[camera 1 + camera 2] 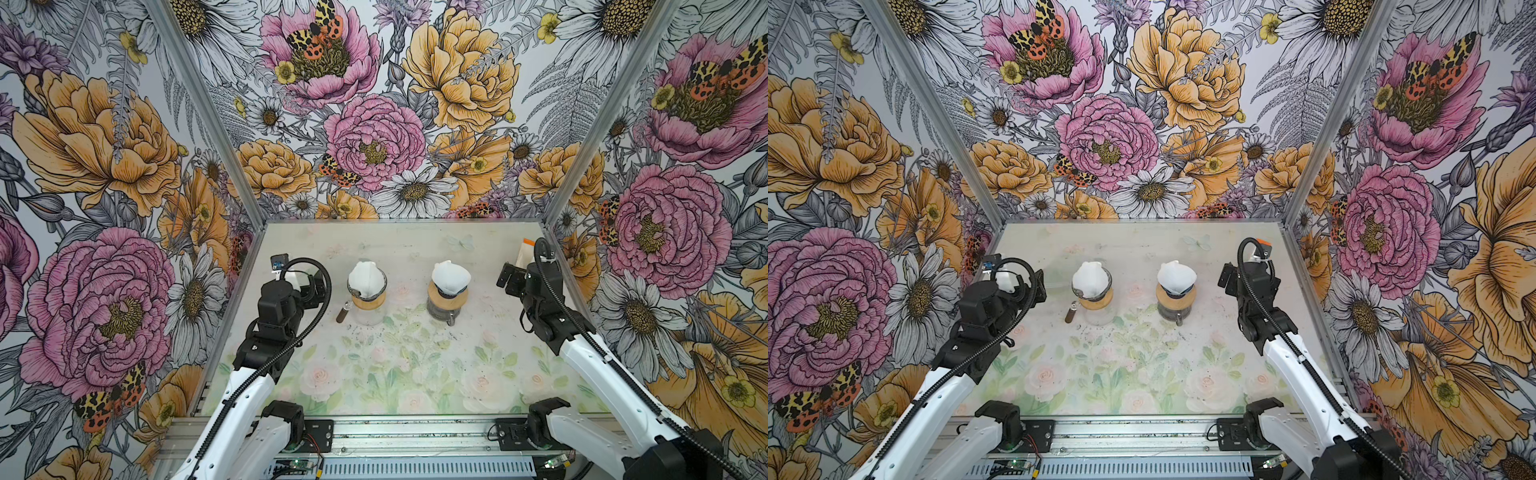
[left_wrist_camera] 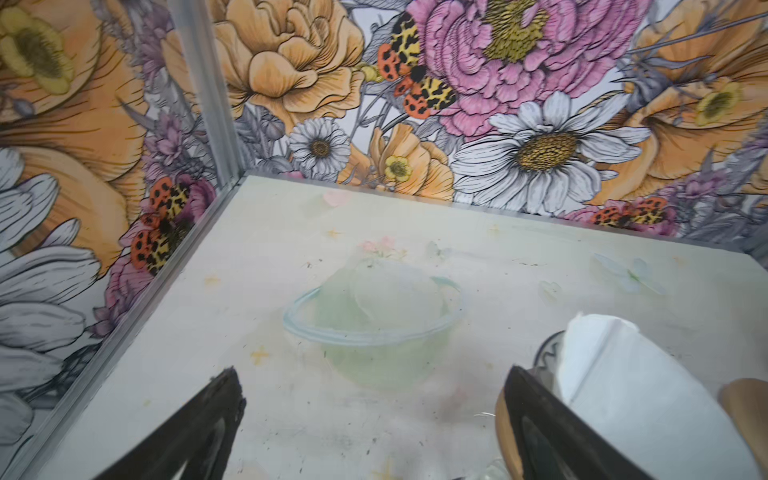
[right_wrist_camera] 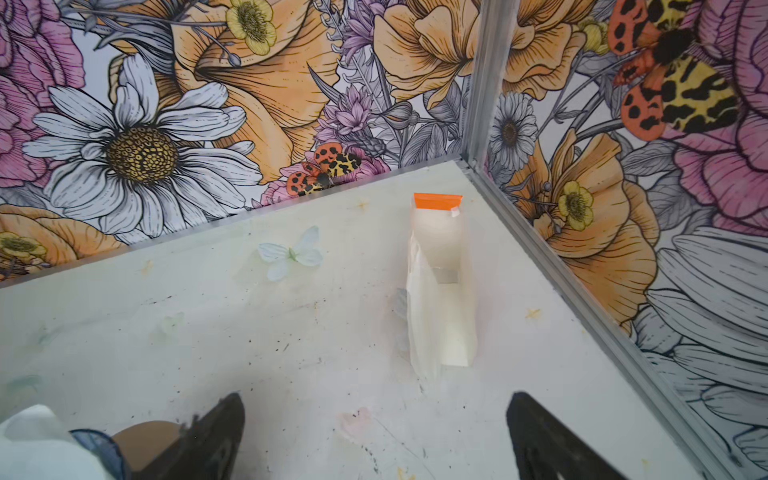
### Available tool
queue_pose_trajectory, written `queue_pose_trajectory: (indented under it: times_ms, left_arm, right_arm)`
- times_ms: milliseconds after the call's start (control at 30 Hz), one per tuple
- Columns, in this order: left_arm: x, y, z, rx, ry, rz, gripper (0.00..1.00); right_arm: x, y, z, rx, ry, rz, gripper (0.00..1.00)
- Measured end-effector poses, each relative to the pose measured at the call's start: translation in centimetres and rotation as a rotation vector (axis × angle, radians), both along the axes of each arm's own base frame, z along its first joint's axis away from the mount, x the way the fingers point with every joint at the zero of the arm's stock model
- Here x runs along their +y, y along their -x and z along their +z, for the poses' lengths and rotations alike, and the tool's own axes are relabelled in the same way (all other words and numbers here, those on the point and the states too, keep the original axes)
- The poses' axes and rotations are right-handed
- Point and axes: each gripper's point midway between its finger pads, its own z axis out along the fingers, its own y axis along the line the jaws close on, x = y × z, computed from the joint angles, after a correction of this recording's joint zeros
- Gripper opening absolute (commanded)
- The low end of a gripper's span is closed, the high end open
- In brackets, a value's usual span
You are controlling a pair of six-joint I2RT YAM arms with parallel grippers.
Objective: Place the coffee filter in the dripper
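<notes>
a: where are the filters in both top views?
b: i see two. the left filter [image 1: 365, 277] stands in the left dripper [image 1: 368, 301], and the right filter [image 1: 450, 275] stands in the right dripper [image 1: 447, 300]. both papers rise high above the glass mouth, wide end up.
a: and the grippers?
b: the left gripper [image 1: 315, 286] is just beside the left dripper, on its outer side. the right gripper [image 1: 1227, 279] is near the right dripper, also on the outer side. so each filter lies toward the middle of the table from its gripper, and each arm is nearer to its own dripper.
a: what does the left wrist view show?
b: the jaws stand wide apart and hold nothing. straight ahead there is a clear bowl [image 2: 291, 320] on the table. the left filter is off to the side, past one finger, with the wooden collar [image 2: 744, 403] next to it.
a: and the right wrist view?
b: the same, jaws wide and empty. ahead is an off-white bag with an orange top [image 3: 440, 291]. the right filter shows only in a corner, beside one finger.
a: what does the next move need?
b: i judge both filters are already placed, maybe not fully seated. to press one down, the gripper should turn toward the middle and come from above, along the upright axis of the cone. a push from the side could tip the paper.
</notes>
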Motion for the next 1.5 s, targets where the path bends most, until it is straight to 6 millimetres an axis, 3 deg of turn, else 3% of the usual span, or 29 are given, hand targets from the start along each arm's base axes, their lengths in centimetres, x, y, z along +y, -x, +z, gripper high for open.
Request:
queue_pose_trajectory:
  times_ms: [167, 333, 600, 733, 933, 1133, 1400, 1500]
  left_arm:
    - [3.7, 1.1, -5.1, 0.069, -0.025, 0.174, 0.99]
    - [5.9, 1.5, -7.5, 0.075, -0.063, 0.305, 0.99]
    - [6.4, 0.3, -11.0, 0.067, -0.128, 0.326, 0.99]
    - [6.3, -0.8, -10.9, 0.035, -0.144, 0.308, 0.99]
    - [7.5, -2.2, -9.4, -0.077, -0.107, 0.305, 0.99]
    - [8.5, -3.5, -9.9, -0.12, -0.072, 0.279, 0.99]
    - [6.9, -6.0, -12.2, -0.097, -0.038, 0.163, 0.99]
    - [6.0, -6.6, -11.7, -0.13, -0.038, 0.126, 0.99]
  right_arm:
    - [-0.6, 0.0, -3.8, -0.025, 0.053, 0.009, 0.99]
    - [-0.5, -0.7, -6.5, -0.021, 0.128, 0.037, 1.0]
    - [-0.4, -2.6, -8.4, -0.037, 0.183, 0.053, 1.0]
    - [-0.1, -3.2, -9.4, -0.025, 0.191, 0.082, 0.99]
    - [0.6, -3.7, -8.9, -0.053, 0.181, 0.135, 0.99]
    - [0.2, -3.8, -8.8, -0.065, 0.162, 0.146, 0.99]
    - [0.2, -3.8, -8.8, -0.066, 0.153, 0.156, 0.99]
    - [0.0, -3.8, -8.9, -0.062, 0.148, 0.153, 0.99]
